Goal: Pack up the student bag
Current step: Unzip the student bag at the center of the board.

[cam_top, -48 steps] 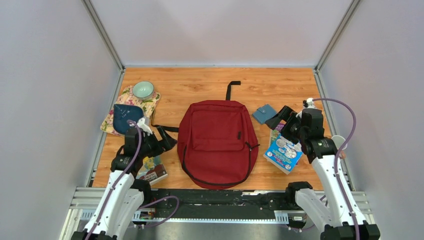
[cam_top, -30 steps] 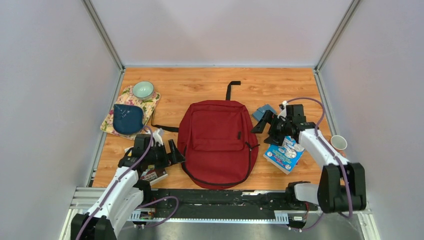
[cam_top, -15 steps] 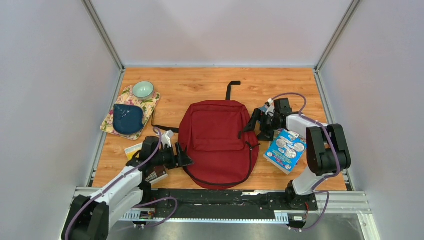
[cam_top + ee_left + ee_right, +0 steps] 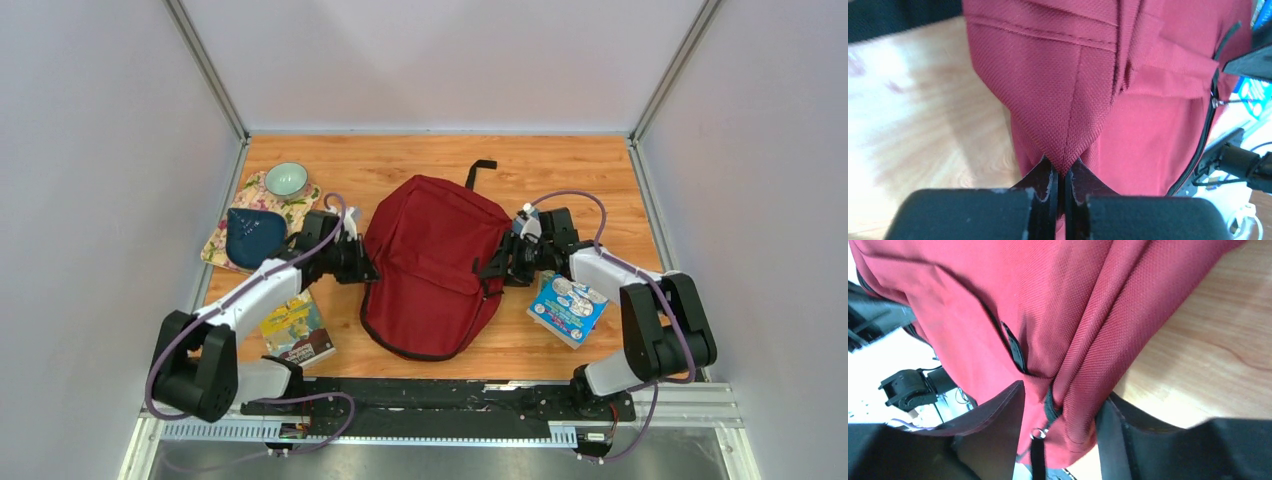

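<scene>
**Both claws on the backpack at mid-table**

The red backpack point(image 4: 435, 265) lay in the middle of the overhead frame on the wooden table point(image 4: 400, 160). Its fabric was bunched and humped between the two arms, and its black top loop point(image 4: 481, 170) pointed toward the upper edge.

The left claw point(image 4: 362, 268) met the bag's left side. In the left wrist view its fingers point(image 4: 1048, 182) were pressed almost together on a thin ridge of red cloth, which rose from the pinch toward the top of that frame. A black zipper point(image 4: 1205, 145) ran down the right side of that view.

The right claw point(image 4: 497, 265) met the bag's right side. In the right wrist view its jaws stood partly apart. A thick fold of red fabric filled the gap, with both fingers point(image 4: 1008, 405) against the cloth. A small metal zipper ring point(image 4: 1037, 434) hung at the lower centre of that frame.

At the overhead frame's upper left a floral cloth point(image 4: 300, 208) carried a pale bowl point(image 4: 286, 180) and a dark blue dish point(image 4: 254, 237). A book point(image 4: 295, 328) lay at lower left near the left arm. A blue picture book point(image 4: 567, 306) lay at right, just below the right arm.
</scene>
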Tool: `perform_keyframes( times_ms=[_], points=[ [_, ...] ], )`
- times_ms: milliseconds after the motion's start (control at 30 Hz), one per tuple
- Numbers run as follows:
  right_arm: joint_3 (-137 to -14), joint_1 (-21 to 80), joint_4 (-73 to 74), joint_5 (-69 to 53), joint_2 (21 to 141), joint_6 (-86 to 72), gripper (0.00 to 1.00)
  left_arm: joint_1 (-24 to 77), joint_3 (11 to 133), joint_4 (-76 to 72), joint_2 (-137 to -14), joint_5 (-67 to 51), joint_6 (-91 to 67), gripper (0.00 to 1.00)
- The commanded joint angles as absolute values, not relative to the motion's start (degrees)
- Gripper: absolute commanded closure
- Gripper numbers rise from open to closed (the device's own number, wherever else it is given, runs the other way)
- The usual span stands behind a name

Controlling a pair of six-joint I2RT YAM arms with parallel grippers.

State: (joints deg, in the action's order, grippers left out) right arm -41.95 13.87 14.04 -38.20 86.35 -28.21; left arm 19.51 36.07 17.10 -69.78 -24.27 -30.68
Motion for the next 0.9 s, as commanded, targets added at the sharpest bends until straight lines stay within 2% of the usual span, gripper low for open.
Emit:
perform_keyframes(
  times_ms=[0,33,67,100,133,167,267,367,667,867],
  points=[
    [-40.61,14.94,8.89,-43.33,80.61,-32.25,0.69,19.78,48.23,20.82,-76.61,-21.62,-22.95,1.0],
    [-40.0,15.03,8.18,-43.42,80.07,-33.04,0.77,19.86,50.08,21.53,-78.03,-21.19,-21.55,1.0],
    [-39.73,15.12,7.39,-43.5,79.55,-34.61,0.92,19.78,53.66,22.23,-79.26,-20.22,-21.01,0.96],
    [-39.55,15.29,5.9,-43.42,78.5,-35.67,0.96,19.69,55.44,24.06,-81.54,-19.52,-20.57,0.92],
    [-39.38,15.38,5.45,-43.16,77.96,-36.38,0.98,19.69,57.29,25.13,-82.87,-18.99,-19.78,0.85],
    [-39.29,15.47,5.1,-41.76,77.35,-37.17,0.99,19.69,60.78,26.09,-83.92,-17.94,-19.34,0.7],
    [-37.98,16.17,3.61,-36.77,74.45,-41.29,1.0,19.69,66.16,30.31,-87.53,-15.39,-18.55,0.38],
    [-35.26,16.96,-1.82,-32.36,71.11,-46.75,1.0,19.69,66.98,32.43,-87.37,-11.97,-18.81,0.23],
    [-36.99,18.54,-3.16,-18.64,65.65,-50.98,1.0,19.6,56.89,31.82,-71.47,-0.18,-22.85,0.19],
    [-41.31,18.9,-1.14,-9.08,63.38,-52.55,1.0,20.04,48.8,25.93,-57.15,-9.3,-30.93,0.18]
  ],
)
